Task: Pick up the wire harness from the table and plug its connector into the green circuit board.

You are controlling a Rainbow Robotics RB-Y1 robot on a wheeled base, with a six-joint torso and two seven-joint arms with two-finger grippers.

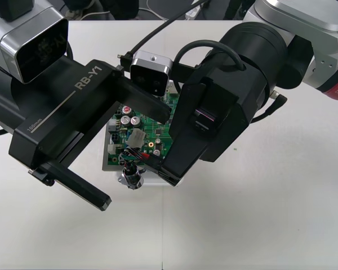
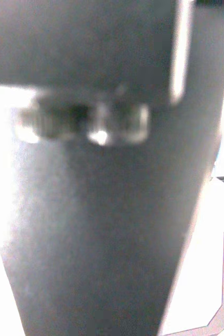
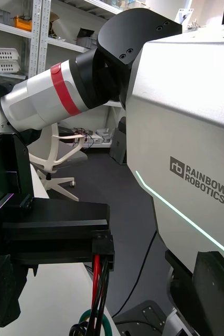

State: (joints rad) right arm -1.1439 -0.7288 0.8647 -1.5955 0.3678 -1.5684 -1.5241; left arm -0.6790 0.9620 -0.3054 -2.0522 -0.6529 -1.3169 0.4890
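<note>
So the wire harness (image 1: pixel 130 169) is right at the near edge of the green circuit board (image 1: pixel 158 135). Its round metal socket (image 1: pixel 130 179) hangs lowest, about at the front rim of the white base (image 1: pixel 109 153). In the left wrist view the little black plug (image 3: pixel 103 245) sits at the tip of the right gripper (image 1: pixel 160 166), with red and black wires (image 3: pixel 97 283) dropping straight down from it and a bit of green wire curling underneath. That gripper is pinched narrow on the plug end. Can't tell if the plug is actually in the board, the gripper blocks that spot.

The left gripper (image 1: pixel 134 156) is spread wide around the same area: one finger lies across the far part of the board, the other is out over bare worktop (image 1: pixel 259 214) on the near-left side.

The right arm reaches in steeply from the far right and the left arm comes in from the far left, so they crowd together over the board. The worktop is plain and light, with a strip of dark floor (image 1: pixel 107 8) past its far edge.
</note>
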